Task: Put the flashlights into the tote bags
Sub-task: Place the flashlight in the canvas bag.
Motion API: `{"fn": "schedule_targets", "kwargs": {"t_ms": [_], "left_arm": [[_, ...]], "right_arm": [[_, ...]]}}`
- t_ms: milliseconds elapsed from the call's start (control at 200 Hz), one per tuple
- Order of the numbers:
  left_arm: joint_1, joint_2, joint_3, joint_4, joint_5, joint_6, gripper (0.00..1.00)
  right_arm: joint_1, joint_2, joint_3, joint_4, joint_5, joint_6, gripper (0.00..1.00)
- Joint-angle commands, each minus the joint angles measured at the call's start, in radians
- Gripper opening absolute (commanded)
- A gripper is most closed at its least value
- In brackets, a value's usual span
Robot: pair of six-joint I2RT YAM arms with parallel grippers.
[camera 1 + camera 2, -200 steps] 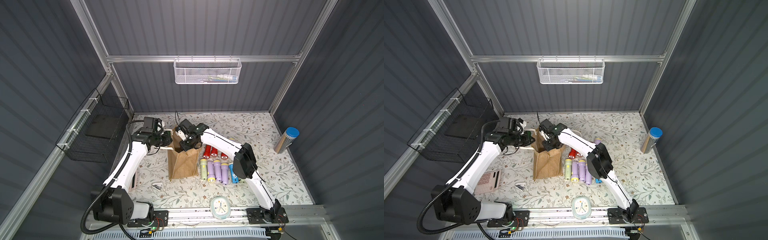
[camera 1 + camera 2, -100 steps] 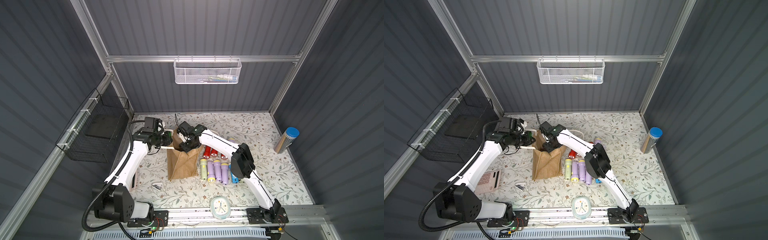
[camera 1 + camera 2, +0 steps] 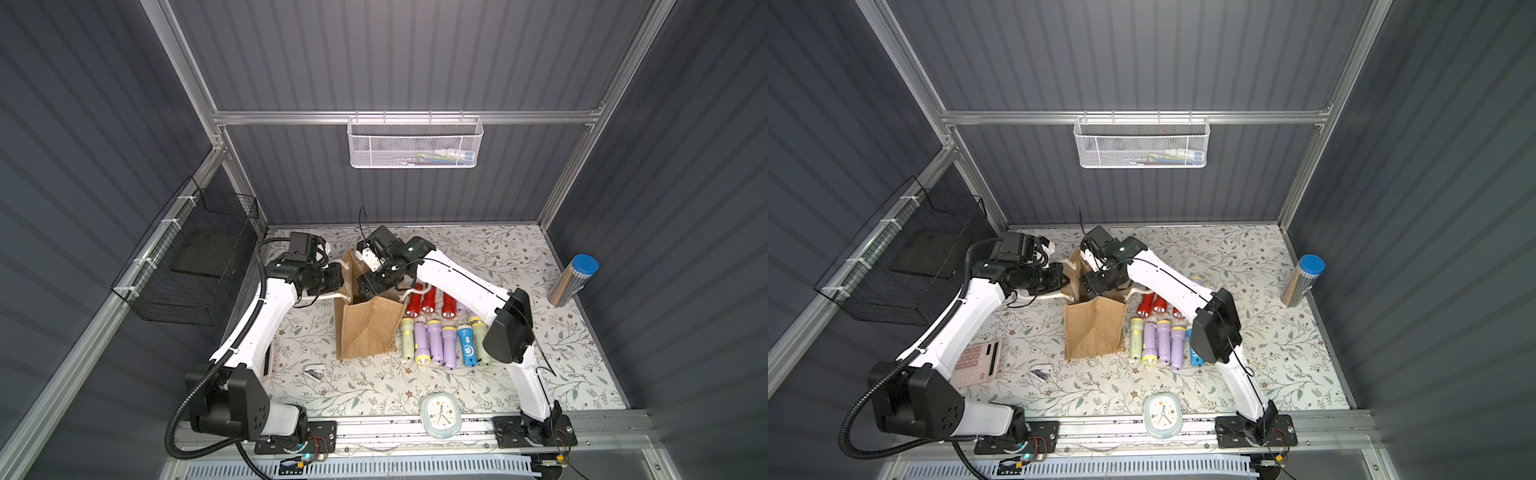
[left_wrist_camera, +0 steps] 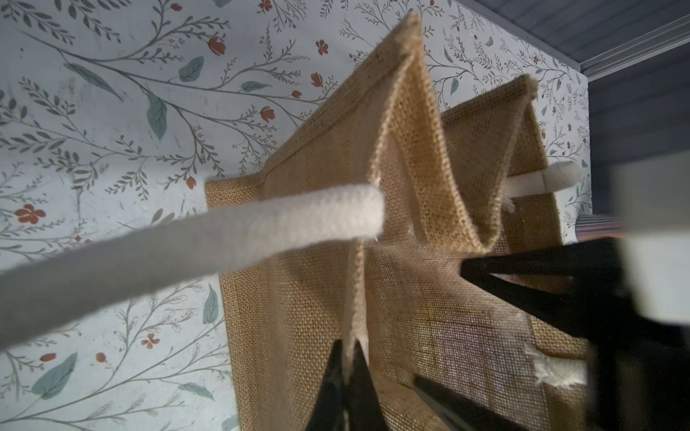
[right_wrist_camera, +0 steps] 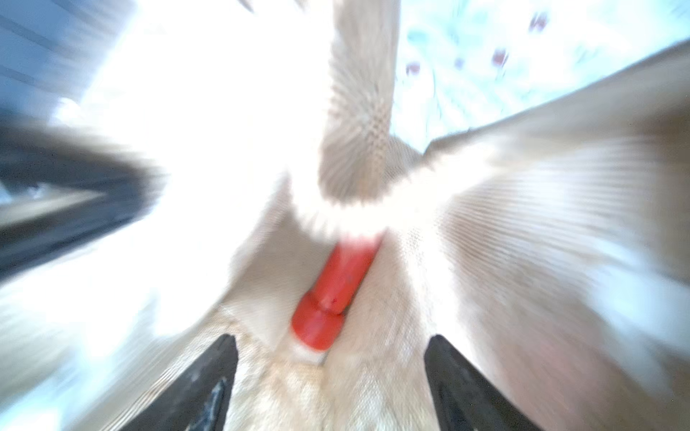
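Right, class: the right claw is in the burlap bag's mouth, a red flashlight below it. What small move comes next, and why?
Probably lift the right claw straight up out of the tote bag. Its jaws stand open, the red flashlight lies loose inside the bag, and the left claw pinches the rim, holding the mouth open.

Left arm (image 3: 266, 316): white links, black joints, corrugated hose.
Right arm (image 3: 457, 278): white links, black elbow, thin cable.
Left gripper (image 4: 348, 349): black tapered fingers.
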Motion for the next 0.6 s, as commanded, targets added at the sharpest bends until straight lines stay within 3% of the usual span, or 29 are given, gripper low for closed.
{"fn": "schedule_targets", "kwargs": {"t_ms": [0,345,595], "left_arm": [[0.007,0.015,0.036,-0.048,-0.045,0.064,0.00],[0.015,0.015,0.071,-0.056,-0.066,0.115,0.00],[0.015,0.003,0.053,-0.028,-0.048,0.123,0.00]], "right_arm": [[-0.025,-0.073,-0.043,0.035,-0.050,0.030,0.85],[-0.139,-0.365,-0.370,0.273,-0.058,0.183,0.99],[-0.256,-0.560,-0.605,0.380,-0.007,0.276,0.99]]}}
